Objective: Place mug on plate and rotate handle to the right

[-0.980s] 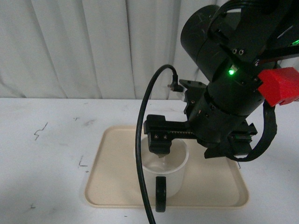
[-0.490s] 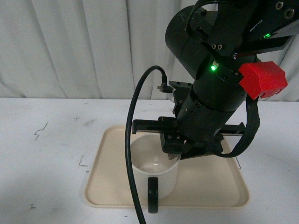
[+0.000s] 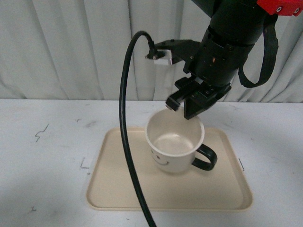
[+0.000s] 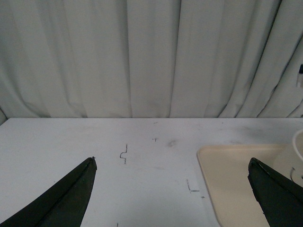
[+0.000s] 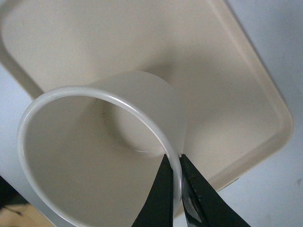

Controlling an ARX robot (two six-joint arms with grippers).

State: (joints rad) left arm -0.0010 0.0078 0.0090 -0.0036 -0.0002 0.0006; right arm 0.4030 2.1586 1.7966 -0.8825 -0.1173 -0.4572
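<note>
A black cable point(image 3: 124, 142) cuts across the left side of the plate point(image 3: 118, 189), a smooth beige tray with rounded corners on the white table point(image 3: 47, 156). The mug point(image 3: 173, 144) is held tilted above it, empty, smiley toward me, glossy black handle point(image 3: 206, 158) pointing right. The right gripper point(image 5: 179, 170) pinches its far rim, tips half hidden from the front. The left gripper point(image 4: 171, 160) hangs spread wide, only its finger ends showing. A pleated curtain point(image 3: 71, 47) hangs behind.
</note>
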